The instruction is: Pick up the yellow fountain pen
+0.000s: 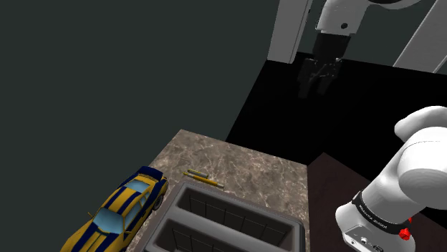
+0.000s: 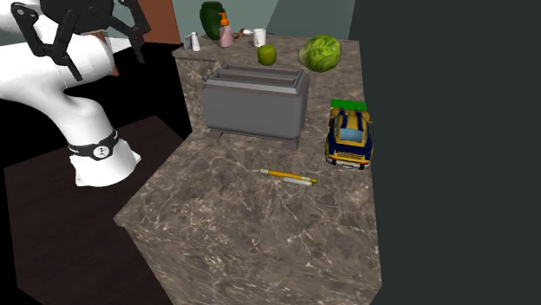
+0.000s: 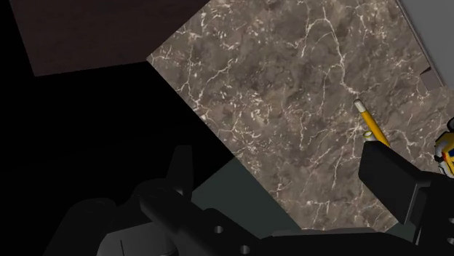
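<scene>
Holding the hand high and off beyond the worktop's edge, with fingers spread apart and clasping nothing, well apart from the yellow fountain pen. Find that pen lying flat on the marbled stone, just in front of the grey two-slot box and near the blue-and-yellow toy car, touching neither. Expect it to be light, stiff and slim, with a smooth round barrel, so likely to roll or skid out of the pads if pinched off-centre. Best taken across the yellow barrel near its middle, straddled crosswise to its length, after lowering almost to the stone. Avoid the paler end, probably narrower and poorer for grip. Close gently, with only enough force to stop slipping
</scene>
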You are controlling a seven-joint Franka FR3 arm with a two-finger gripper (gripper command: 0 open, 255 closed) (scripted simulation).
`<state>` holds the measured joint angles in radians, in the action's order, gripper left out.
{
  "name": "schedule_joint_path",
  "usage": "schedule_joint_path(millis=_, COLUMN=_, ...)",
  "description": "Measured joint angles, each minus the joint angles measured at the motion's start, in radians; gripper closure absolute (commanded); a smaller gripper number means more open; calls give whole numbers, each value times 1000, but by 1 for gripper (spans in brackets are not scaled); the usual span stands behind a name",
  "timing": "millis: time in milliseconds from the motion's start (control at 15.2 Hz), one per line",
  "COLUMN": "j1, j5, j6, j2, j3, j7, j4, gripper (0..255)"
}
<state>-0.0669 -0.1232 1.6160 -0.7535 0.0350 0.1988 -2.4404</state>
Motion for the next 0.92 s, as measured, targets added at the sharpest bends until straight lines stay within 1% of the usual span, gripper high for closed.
schedule_joint_path(millis=198, j1=-22, j5=-23, j6=88, j2=48, j3=46, j7=25, j4=-31, gripper=0)
schedule_joint_path(millis=594, j1=-65, j5=-62, j6=281, j2=185, j3=145, j7=83, j4=-68, gripper=0)
schedule_joint_path(millis=924, j1=-91, j5=-70, j6=441, j2=336, j3=229, j7=139, j4=-62, gripper=0)
